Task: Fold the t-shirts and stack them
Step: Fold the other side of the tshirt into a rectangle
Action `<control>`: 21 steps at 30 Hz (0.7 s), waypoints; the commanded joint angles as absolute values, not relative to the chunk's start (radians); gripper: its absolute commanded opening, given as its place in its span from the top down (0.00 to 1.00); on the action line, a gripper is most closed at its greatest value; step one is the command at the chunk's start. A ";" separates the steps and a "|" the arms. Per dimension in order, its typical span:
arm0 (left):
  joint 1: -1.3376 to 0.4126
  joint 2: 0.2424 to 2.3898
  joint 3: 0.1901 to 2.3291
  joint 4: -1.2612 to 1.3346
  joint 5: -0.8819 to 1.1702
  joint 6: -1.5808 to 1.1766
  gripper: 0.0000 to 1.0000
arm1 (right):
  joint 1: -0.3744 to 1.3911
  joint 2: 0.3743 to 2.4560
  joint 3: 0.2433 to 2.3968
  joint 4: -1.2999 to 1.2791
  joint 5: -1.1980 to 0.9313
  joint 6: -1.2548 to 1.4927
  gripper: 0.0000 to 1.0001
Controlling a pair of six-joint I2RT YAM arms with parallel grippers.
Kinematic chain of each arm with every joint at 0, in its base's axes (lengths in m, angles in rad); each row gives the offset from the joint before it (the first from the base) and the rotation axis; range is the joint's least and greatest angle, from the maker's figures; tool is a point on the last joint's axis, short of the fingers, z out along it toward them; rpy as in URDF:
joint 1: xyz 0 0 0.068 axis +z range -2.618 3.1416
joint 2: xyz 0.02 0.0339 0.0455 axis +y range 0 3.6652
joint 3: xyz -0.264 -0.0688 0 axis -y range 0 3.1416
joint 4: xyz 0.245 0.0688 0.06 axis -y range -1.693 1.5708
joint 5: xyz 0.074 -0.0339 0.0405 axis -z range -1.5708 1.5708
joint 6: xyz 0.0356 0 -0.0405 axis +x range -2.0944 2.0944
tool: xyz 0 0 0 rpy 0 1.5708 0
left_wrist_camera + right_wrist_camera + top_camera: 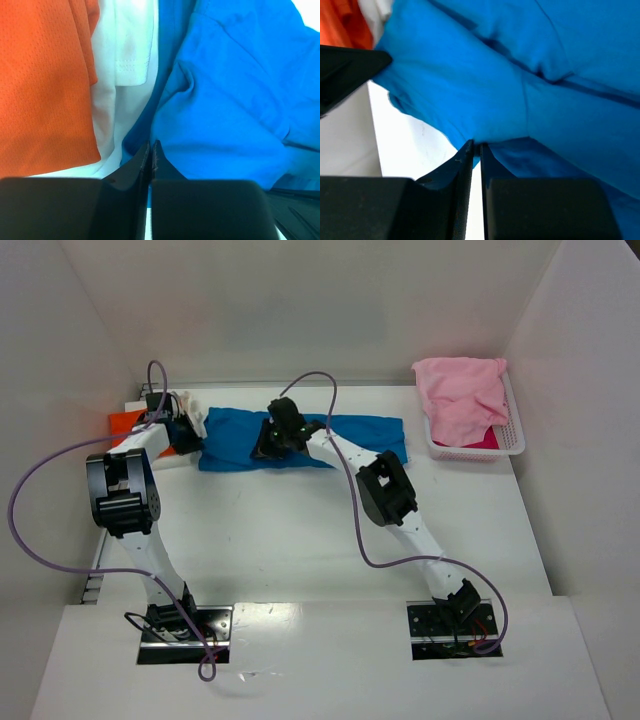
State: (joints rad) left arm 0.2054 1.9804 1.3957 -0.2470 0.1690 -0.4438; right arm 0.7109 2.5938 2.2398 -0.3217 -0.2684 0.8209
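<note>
- The blue t-shirt lies spread in a long band across the far part of the table, rumpled and creased.
- The left gripper is at the shirt's left end. Its jaws are pressed together, with the tips against the blue hem. The wrist view does not show whether any cloth is caught between them.
- The right gripper is at the shirt's near edge, about a third of the way along from its left end. Its jaws are drawn in to a narrow slit and nip a fold of blue cloth at the tips. Bare table shows through the slit below.
- The orange t-shirt lies at the far left, beyond the left gripper and apart from both tools.
- A white garment lies between the orange and the blue, touching both.
- The pink t-shirt is heaped in the white basket at the far right, draped over its rim and well apart from both grippers.
</note>
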 commanded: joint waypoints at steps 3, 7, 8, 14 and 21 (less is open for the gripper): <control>0.212 1.959 1.485 -0.233 0.199 -0.423 1.00 | 0.724 2.606 2.409 -0.373 -0.249 0.788 0.81; 0.212 1.968 1.520 -0.233 0.224 -0.429 1.00 | 0.704 2.615 2.459 -0.385 -0.238 0.769 0.81; 0.212 1.968 1.525 -0.227 0.228 -0.433 1.00 | 0.700 2.615 2.466 -0.385 -0.233 0.763 0.81; 0.212 2.031 1.600 -0.195 0.328 -0.443 0.94 | 0.673 2.677 2.580 -0.399 -0.206 0.749 0.81; 0.190 2.078 1.651 -0.210 0.286 -0.447 0.53 | 0.630 2.785 2.755 -0.453 -0.228 0.739 0.78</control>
